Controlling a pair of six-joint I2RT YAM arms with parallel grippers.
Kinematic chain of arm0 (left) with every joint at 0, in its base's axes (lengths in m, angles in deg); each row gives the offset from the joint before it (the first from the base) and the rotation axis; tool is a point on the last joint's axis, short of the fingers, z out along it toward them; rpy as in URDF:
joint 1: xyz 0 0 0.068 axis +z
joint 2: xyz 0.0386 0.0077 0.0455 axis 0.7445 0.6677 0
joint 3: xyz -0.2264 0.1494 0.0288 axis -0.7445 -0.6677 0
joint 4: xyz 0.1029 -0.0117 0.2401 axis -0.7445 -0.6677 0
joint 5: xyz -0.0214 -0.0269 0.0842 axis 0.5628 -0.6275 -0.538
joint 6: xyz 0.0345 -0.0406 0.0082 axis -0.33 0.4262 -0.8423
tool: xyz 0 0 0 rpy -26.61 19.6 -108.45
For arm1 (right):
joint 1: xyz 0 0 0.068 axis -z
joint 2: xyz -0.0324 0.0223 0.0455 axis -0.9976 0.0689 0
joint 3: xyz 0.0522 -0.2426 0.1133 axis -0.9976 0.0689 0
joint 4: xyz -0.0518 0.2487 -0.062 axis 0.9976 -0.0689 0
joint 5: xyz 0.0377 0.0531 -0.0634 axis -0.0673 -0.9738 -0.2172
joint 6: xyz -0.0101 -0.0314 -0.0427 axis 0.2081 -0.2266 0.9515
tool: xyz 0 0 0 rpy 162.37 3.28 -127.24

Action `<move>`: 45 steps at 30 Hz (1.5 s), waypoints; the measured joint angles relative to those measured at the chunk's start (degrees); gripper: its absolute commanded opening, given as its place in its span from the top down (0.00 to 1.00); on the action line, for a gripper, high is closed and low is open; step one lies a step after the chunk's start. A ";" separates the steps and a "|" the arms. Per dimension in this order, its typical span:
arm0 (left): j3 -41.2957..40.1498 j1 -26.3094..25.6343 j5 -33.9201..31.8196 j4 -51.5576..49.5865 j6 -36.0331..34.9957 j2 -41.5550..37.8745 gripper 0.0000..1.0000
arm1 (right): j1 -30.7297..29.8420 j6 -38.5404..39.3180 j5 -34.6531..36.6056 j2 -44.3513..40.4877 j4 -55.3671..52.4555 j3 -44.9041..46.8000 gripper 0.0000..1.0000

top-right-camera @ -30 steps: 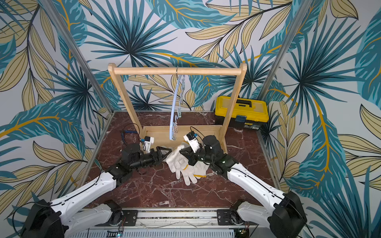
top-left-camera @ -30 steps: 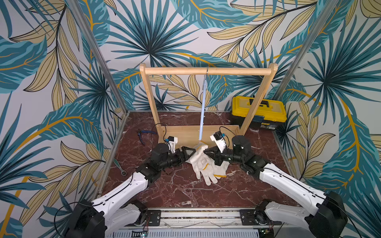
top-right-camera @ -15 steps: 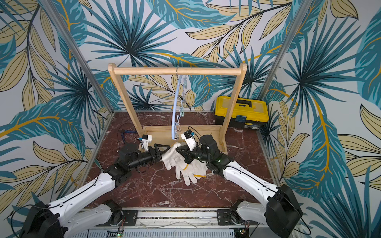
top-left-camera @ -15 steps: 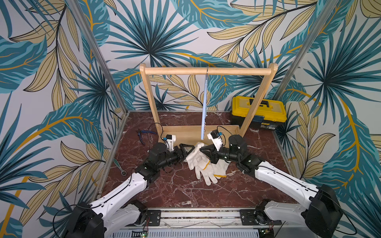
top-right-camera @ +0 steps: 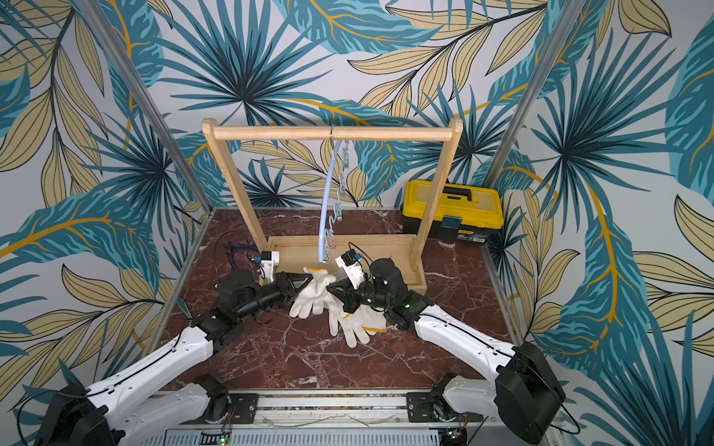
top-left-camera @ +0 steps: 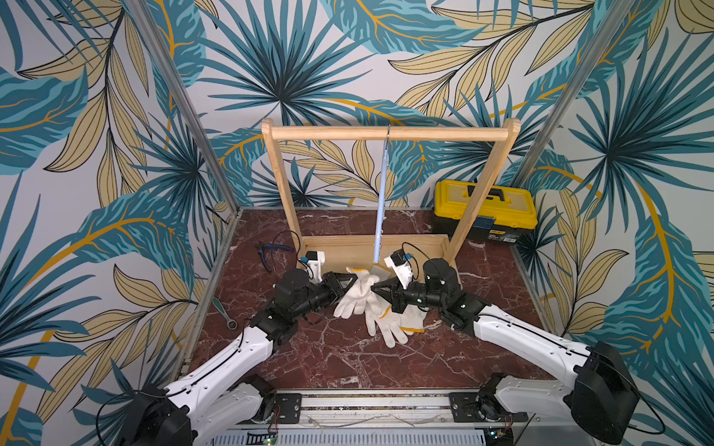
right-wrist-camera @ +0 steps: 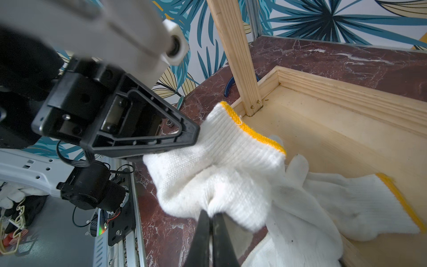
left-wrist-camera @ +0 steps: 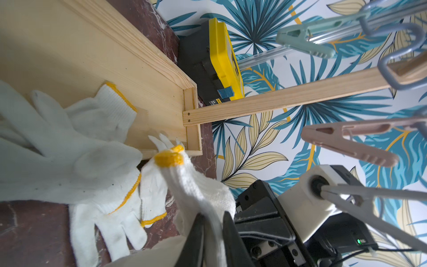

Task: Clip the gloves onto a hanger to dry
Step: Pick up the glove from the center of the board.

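Left wrist view: my left gripper [left-wrist-camera: 214,217] is just closing on the white knitted, yellow-cuffed glove [left-wrist-camera: 196,189]. The right gripper [right-wrist-camera: 210,215] pinches it, near the pale-blue plastic hanger [top-left-camera: 380,216]. I judge it ready for clipping.

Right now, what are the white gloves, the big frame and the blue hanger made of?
The gloves look like soft knitted cotton: matte, with tiny ribbed stitches and yellow-edged cuffs. The frame is pale bare wood, with grain lines showing. The hanger is probably plastic: thin, smooth and pale blue.
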 measured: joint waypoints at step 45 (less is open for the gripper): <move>1.66 0.00 31.30 0.09 -42.73 -13.05 1.00 | 6.12 -17.09 -28.65 -4.92 12.33 0.87 0.33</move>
